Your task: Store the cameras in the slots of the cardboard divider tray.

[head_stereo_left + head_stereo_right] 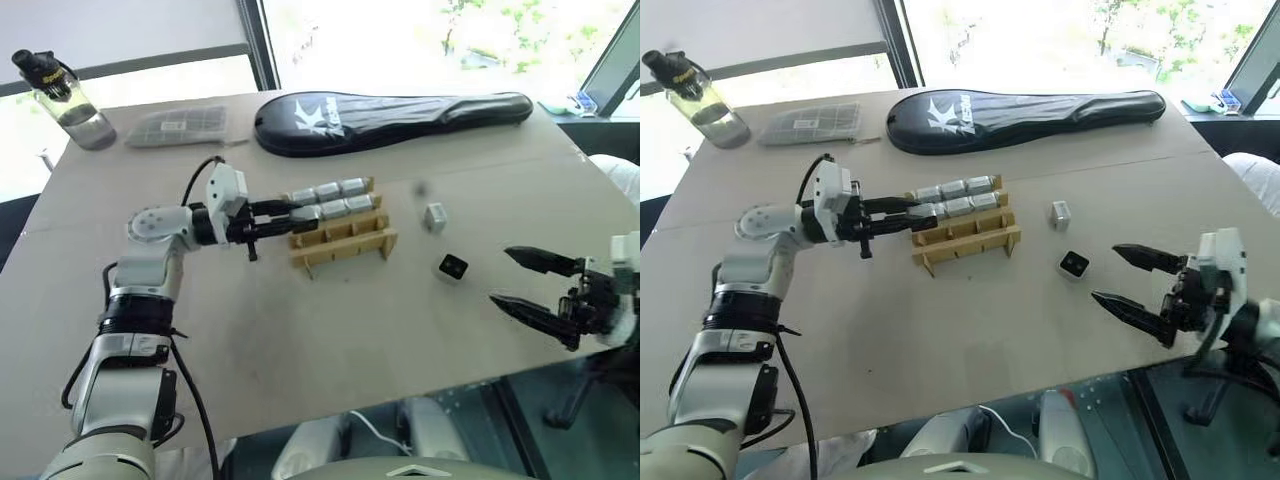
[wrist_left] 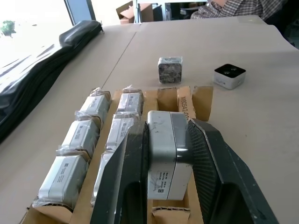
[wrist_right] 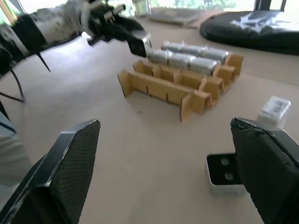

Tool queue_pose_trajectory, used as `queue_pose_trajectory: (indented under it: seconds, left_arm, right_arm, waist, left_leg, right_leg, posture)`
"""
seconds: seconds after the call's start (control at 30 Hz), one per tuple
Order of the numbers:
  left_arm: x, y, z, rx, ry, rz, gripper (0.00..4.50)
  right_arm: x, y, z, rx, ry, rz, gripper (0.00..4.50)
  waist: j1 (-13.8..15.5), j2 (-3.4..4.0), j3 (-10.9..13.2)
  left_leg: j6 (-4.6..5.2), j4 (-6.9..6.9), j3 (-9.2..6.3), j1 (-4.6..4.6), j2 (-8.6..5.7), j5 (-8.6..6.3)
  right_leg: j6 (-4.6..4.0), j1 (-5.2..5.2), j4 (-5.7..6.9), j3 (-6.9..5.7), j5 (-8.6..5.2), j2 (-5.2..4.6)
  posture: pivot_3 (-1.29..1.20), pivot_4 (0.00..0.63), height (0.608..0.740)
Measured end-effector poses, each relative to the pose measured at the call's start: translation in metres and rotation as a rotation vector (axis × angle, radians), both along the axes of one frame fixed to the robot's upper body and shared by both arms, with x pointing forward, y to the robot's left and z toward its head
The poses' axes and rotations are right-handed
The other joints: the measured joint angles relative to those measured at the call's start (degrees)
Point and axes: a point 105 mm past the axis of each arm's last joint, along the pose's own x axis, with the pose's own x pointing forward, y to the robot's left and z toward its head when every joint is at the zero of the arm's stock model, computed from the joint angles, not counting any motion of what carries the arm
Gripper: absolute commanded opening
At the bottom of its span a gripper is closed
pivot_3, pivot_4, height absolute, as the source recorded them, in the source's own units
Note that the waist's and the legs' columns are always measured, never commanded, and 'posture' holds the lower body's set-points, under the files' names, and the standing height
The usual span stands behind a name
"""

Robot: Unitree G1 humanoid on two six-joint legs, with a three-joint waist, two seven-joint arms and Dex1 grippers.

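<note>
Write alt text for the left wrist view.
The left end effector grips a silver camera over a slot of the cardboard tray, whose far rows already hold wrapped cameras. Beyond the tray, two more cameras lie loose on the table: a grey one and a white one with a black face.

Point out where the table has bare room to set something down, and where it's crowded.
Bare: the near stretch of table between the cardboard divider tray and the front edge. Crowded: around the tray, where the left gripper holds a camera, and by the two loose cameras near the open right gripper.
</note>
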Motion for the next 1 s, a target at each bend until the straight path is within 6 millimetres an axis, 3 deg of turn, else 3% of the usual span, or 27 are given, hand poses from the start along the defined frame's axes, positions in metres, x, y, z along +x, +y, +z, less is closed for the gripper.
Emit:
queue_pose_trajectory:
  seconds: [0.13, 0.5, 0.73, 1.0]
  left_arm:
    - [0.003, -0.007, -0.005, -0.033, -0.004, -0.024, 0.72]
    - [0.004, -0.004, -0.032, -0.01, 0.045, -0.046, 0.72]
    - [0.011, -0.016, -0.034, -0.004, 0.037, -0.076, 0.72]
    - [0.013, -0.015, -0.041, 0.029, 0.069, -0.073, 0.72]
  right_arm:
    - [-0.002, 0.004, 0.006, 0.017, 0.008, 0.019, 4.44]
    - [-0.005, 0.006, 0.002, 0.018, 0.036, 0.018, 4.44]
    - [-0.005, 0.006, 0.003, 0.019, 0.033, 0.017, 4.44]
    - [-0.005, 0.005, -0.001, 0.019, 0.044, 0.004, 4.44]
  waist:
    - [0.5, -0.02, 0.0]
    - [1.0, -0.04, 0.0]
    - [1.0, -0.05, 0.0]
    - [1.0, -0.06, 0.0]
  left_leg:
    - [0.0, 0.06, -0.02, -0.01, 0.0, 0.0]
    - [0.02, 0.26, -0.06, -0.07, -0.02, -0.02]
    - [0.04, 0.42, -0.07, -0.11, -0.06, -0.03]
    - [0.06, 0.42, -0.08, -0.12, -0.06, -0.04]
  right_leg:
    - [0.0, 0.01, 0.0, -0.05, 0.0, 0.0]
    - [0.01, 0.05, 0.03, -0.11, 0.01, -0.02]
    - [0.05, 0.07, 0.08, -0.12, 0.03, -0.03]
    - [0.06, 0.07, 0.08, -0.13, 0.03, -0.04]
  posture:
    - [0.0, 0.15, 0.74]
    - [0.0, 0.15, 0.74]
    - [0.0, 0.15, 0.74]
    - [0.0, 0.15, 0.74]
